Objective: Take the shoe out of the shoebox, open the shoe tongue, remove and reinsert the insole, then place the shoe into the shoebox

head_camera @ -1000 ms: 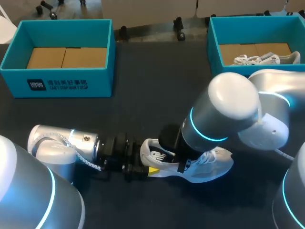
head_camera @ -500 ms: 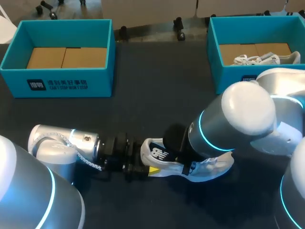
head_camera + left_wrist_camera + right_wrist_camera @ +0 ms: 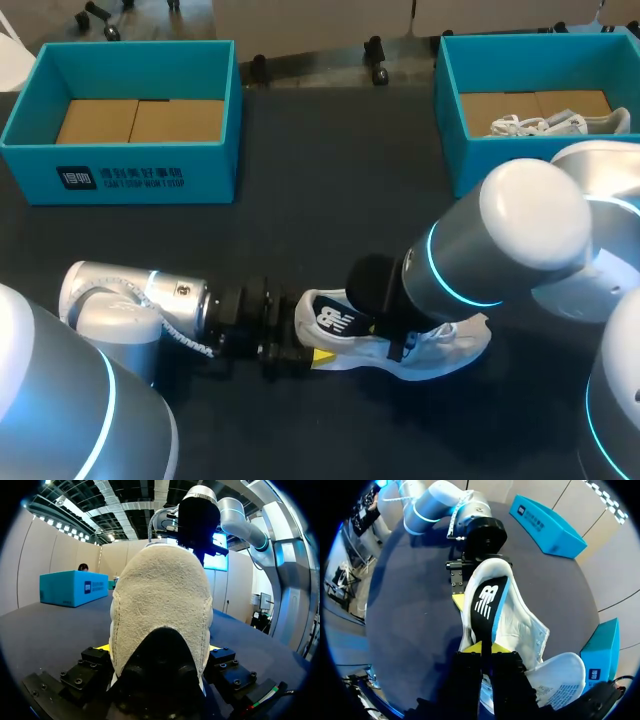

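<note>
Left gripper point(image 3: 159, 649) clenched on heel of white sneaker point(image 3: 455, 347), pads on both sides | sneaker lies at table's point(image 3: 300, 230) 6 o'clock, heel to 9, toe to 3 | right gripper point(image 3: 485, 649) nearly closed, pinching near end of black insole point(image 3: 487, 602), which runs toward 12 o'clock inside sneaker | head view: right arm point(image 3: 520, 240) hides midfoot and right fingertips

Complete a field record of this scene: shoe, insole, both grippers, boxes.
Shoe: white mesh sneaker on the dark table, outside both boxes
Insole: black insole with white logo, inside the sneaker
Left gripper: shut on the sneaker's heel
Right gripper: shut on the insole's edge
Boxes: left teal shoebox holds cardboard; right teal shoebox holds another white shoe
</note>
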Controlling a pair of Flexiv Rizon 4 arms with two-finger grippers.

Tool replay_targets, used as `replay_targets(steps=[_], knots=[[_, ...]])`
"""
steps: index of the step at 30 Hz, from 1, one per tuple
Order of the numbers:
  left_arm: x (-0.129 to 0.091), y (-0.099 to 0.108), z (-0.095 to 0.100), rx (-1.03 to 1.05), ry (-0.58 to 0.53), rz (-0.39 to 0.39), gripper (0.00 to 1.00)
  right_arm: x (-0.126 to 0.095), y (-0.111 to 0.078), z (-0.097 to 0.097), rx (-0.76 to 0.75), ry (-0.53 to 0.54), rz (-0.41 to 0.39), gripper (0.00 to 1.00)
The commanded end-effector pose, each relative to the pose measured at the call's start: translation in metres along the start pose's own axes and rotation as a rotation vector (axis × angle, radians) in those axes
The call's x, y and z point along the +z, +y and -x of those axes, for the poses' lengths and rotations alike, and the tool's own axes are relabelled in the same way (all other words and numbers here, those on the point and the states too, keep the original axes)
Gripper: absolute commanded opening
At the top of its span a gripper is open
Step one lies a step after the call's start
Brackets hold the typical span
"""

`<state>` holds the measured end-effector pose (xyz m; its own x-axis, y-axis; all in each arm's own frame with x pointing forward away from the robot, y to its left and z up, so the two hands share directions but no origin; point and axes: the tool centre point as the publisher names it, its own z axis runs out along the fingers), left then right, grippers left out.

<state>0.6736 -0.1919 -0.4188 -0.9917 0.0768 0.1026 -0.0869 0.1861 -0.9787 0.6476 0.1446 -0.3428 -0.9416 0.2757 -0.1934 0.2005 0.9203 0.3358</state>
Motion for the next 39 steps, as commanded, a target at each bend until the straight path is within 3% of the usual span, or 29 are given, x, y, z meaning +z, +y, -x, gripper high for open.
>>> replay_targets(steps=[1,3,8,20,29,33,39], knots=[[0.001,0.001,0.002,-0.001,0.001,0.003,0.00,-0.007,-0.005,0.003,-0.003,0.027,0.012,0.13],[0.001,0.001,0.002,-0.001,0.001,0.003,0.00,-0.010,-0.005,0.002,-0.014,0.038,0.017,0.25],[0.001,0.001,0.002,-0.001,0.001,0.003,0.00,-0.016,-0.001,0.003,-0.023,0.059,0.015,0.35],[0.001,0.001,0.002,-0.001,0.001,0.003,0.00,-0.022,0.024,0.014,-0.043,0.195,0.050,0.31],[0.001,0.001,0.002,-0.001,0.001,0.003,0.00,-0.019,0.060,0.009,0.031,0.315,-0.079,0.28],[0.001,0.001,0.002,-0.001,0.001,0.003,0.00,-0.019,0.068,0.002,0.087,0.357,-0.137,0.22],[0.001,0.001,0.002,-0.001,0.001,0.003,0.00,-0.017,0.072,-0.010,0.156,0.369,-0.190,0.24]])
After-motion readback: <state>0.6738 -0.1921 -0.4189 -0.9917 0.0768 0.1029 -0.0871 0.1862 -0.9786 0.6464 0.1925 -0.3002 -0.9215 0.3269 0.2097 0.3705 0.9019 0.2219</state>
